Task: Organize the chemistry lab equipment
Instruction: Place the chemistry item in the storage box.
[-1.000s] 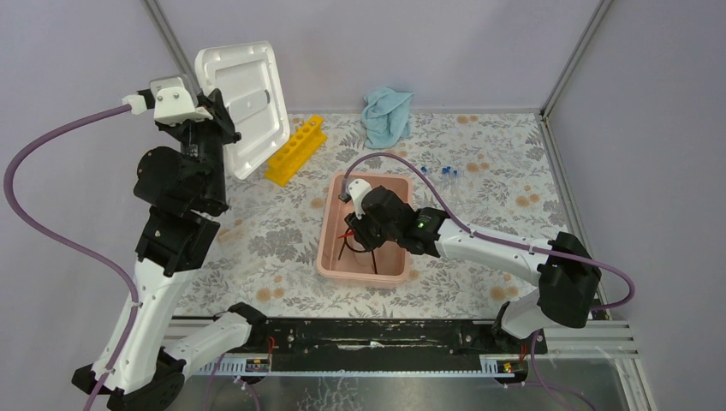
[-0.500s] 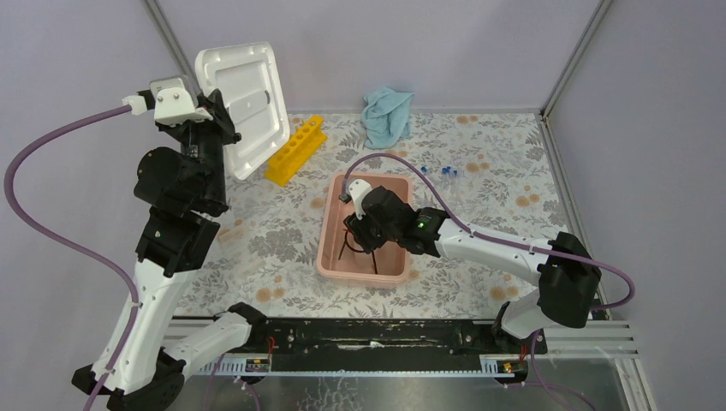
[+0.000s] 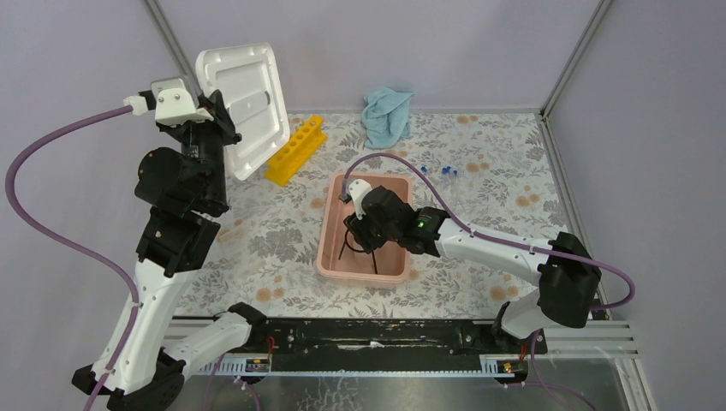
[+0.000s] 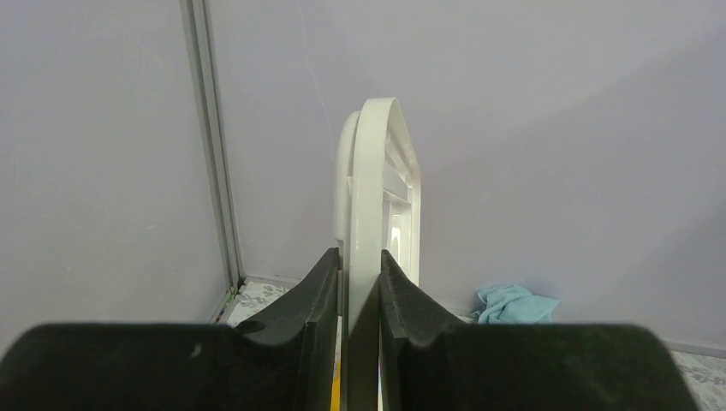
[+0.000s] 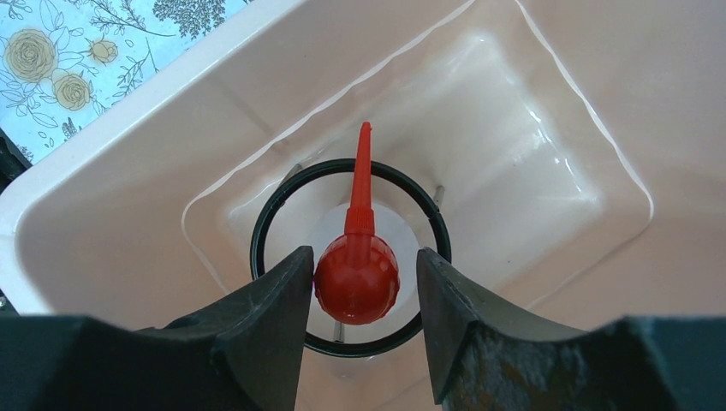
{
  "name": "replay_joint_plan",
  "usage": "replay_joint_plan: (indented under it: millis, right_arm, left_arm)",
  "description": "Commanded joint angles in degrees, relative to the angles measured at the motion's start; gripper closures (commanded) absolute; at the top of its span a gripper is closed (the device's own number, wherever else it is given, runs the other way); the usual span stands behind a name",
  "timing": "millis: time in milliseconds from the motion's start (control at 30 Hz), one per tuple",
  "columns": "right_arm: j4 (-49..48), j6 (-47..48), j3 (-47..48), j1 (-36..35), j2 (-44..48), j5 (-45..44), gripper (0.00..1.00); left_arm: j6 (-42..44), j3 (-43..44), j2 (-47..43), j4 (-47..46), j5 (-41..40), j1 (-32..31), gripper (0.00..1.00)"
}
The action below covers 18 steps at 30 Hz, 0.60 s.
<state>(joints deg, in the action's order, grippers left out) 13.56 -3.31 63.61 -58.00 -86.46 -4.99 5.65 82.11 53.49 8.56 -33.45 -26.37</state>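
**Over the pink tub, two fingers straddle a red cap**

Floral-print table cover (image 3: 274,244) under lilac walls, with metal posts at the back corners: the pink tub (image 3: 324,257) sits mid-table. Inside it the red-spouted bottle (image 5: 357,278) stands within the black wire ring (image 5: 321,165). The right gripper (image 5: 364,253) hangs over it, fingers apart on either side of the red cap, a sliver of tub showing beside one. Left of the tub and raised, the left gripper (image 4: 360,265) is clamped on the edge of a white lid (image 3: 244,90).

Beyond the tub's far left corner lies the yellow rack (image 3: 295,150). Beyond its far right corner are blue-capped tubes (image 3: 447,171), too small to count. Behind it, a blue cloth (image 3: 385,116) lies at the wall. Patterned cover lies open on both sides of the tub.

From above, the right gripper hides the bottle, and only part of the ring and its wire legs show.
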Motion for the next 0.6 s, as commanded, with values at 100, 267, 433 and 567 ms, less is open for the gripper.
replay_joint_plan:
  millis: [100,267,433,567]
  right_arm:
    - [0.4,0.8,3.1,0.4,-0.1,-0.1,0.49]
    - [0.3,0.7,2.6,0.5,-0.7,0.2,0.51]
    - [0.1,0.7,2.7,0.4,-1.1,0.5,0.6]
    - [0.7,1.1,3.8,0.4,-1.0,0.6,0.71]
  left_arm:
    - [0.5,-0.2,-0.7,-6.8,-0.1,-0.2,1.0]
    - [0.4,-0.5,-0.6,-6.8,-0.2,-0.3,1.0]
    - [0.3,-1.0,-0.7,-6.8,-0.2,-0.2,1.0]
    - [0.4,-0.7,-0.8,-6.7,-0.2,-0.2,1.0]
